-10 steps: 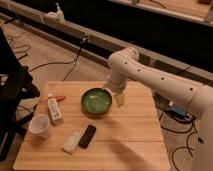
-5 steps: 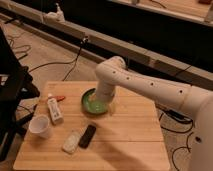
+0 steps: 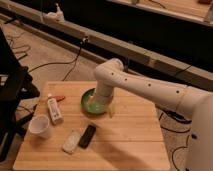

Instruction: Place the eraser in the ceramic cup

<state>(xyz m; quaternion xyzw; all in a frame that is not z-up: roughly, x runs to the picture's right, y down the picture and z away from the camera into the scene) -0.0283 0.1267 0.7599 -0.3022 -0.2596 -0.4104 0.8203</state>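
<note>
The eraser (image 3: pixel 87 136) is a small flat black block lying on the wooden table (image 3: pixel 130 145), near the front left of centre. The ceramic cup (image 3: pixel 40 126) is a plain white cup standing upright at the table's left side, well left of the eraser. My gripper (image 3: pixel 106 109) hangs from the white arm (image 3: pixel 145 87), which reaches in from the right. It is high over the near right rim of the green bowl (image 3: pixel 90 102), above and slightly right of the eraser and apart from it.
A pale whitish block (image 3: pixel 71 142) lies touching or close beside the eraser's left. A white tube (image 3: pixel 54 110) and a small red item (image 3: pixel 59 98) lie left of the bowl. A dark chair (image 3: pixel 12 85) stands left of the table. Cables cross the floor behind.
The arm has swung left and come down, bringing the gripper from the bowl's right side to its near rim, closer to the eraser. The objects on the table have not moved.
</note>
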